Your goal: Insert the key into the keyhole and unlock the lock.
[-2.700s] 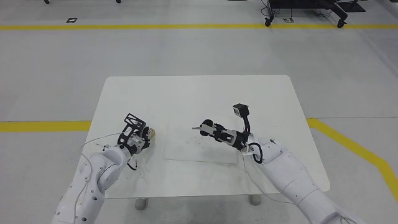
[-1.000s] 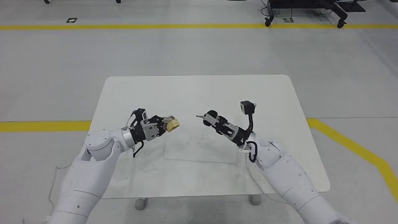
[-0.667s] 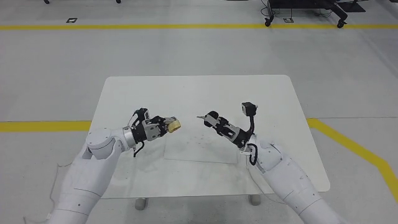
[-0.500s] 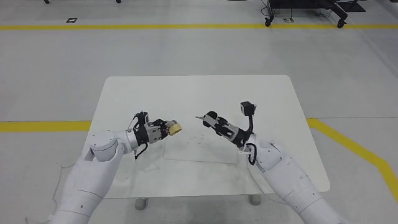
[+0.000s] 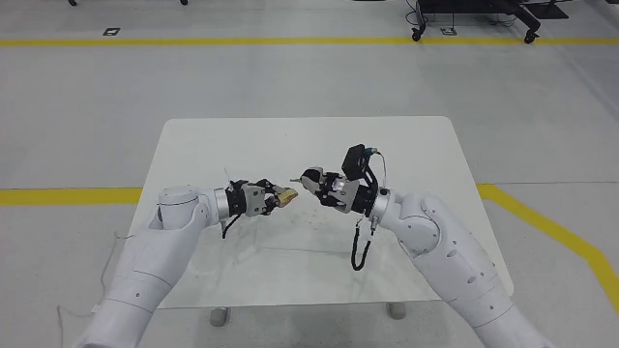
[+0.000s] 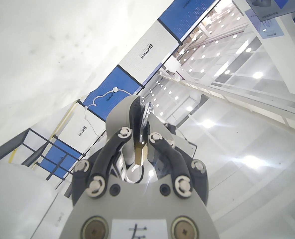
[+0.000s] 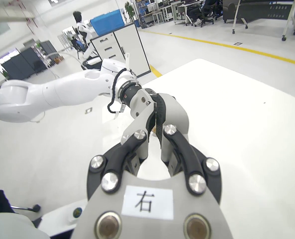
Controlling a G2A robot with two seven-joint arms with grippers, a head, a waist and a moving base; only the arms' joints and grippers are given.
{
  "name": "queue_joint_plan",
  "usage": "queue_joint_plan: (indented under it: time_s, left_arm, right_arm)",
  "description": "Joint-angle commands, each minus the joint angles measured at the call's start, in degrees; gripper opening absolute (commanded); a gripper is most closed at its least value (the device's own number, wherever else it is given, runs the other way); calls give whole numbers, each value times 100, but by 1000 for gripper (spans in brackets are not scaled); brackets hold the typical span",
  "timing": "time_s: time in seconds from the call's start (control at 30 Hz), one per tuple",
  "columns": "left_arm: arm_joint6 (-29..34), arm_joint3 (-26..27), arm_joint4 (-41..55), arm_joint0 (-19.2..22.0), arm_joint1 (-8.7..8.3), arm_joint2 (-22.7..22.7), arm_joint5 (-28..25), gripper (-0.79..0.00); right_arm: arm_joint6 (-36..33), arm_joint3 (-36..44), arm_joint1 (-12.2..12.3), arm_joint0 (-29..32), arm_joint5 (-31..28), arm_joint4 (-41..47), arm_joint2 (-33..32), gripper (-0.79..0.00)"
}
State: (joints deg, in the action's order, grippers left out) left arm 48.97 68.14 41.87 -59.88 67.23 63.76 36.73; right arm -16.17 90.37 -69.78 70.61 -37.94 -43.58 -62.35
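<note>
Above the middle of the white table [image 5: 416,155], my left gripper [image 5: 274,195] is shut on a small brass padlock [image 5: 286,194], whose free end points toward the other arm. My right gripper [image 5: 309,177] is shut on the silver key [image 5: 299,183], and the key's tip is still short of the padlock, held higher. In the left wrist view the brass padlock [image 6: 140,153] is clamped between the fingers [image 6: 117,123]. In the right wrist view my right gripper [image 7: 158,110] is pressed shut, and the left gripper [image 7: 137,99] is just beyond it.
A clear flat sheet [image 5: 309,237] lies on the table under the two grippers. A black cable [image 5: 356,249] hangs from the right forearm above the table. The far and right parts of the tabletop are bare.
Both arms have come together over the table's middle: the left gripper carried the padlock to the right, and the right gripper turned and brought the key left near the padlock, not yet touching it.
</note>
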Motion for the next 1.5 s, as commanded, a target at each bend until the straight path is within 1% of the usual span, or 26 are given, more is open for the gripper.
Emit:
queue_joint_plan:
  time_s: [0.0,0.07,0.57,0.6,0.73,0.9,1.0,1.13,1.23,1.33,1.47]
  left_arm:
    - [-81,-49,-29,155,19,-72,112,-785]
    - [-76,-14,-161,248,25,-154,58,-785]
    - [-76,-14,-161,248,25,-154,58,-785]
    - [-142,0,-148,179,30,-170,6,-785]
    - [-218,104,-240,139,31,-268,22,-785]
    - [-134,36,-88,191,49,-305,-7,-785]
    - [-147,-10,-74,226,54,-328,-13,-785]
    - [-114,-42,18,248,71,-375,-20,-785]
    - [-88,-97,71,282,84,-418,-12,-785]
    - [-99,-133,51,323,90,-457,-34,-785]
    - [-62,-147,-33,346,86,-508,-82,-785]
  right_arm:
    - [35,196,23,75,180,-350,-80,-785]
    - [75,271,27,125,254,-439,-86,-785]
    - [75,271,27,125,254,-439,-86,-785]
    - [76,286,28,123,257,-458,-90,-785]
    - [-62,572,102,75,62,-1267,-245,-785]
    - [-78,1134,233,70,-650,-2844,-359,-785]
    - [131,1424,297,132,-1018,-3729,-318,-785]
    - [404,1502,345,185,-1142,-4616,-166,-785]
    - [624,1447,360,123,-1276,-4963,-9,-785]
    - [695,1421,377,77,-1267,-5301,86,-785]
    - [569,1413,395,54,-1140,-5771,197,-785]
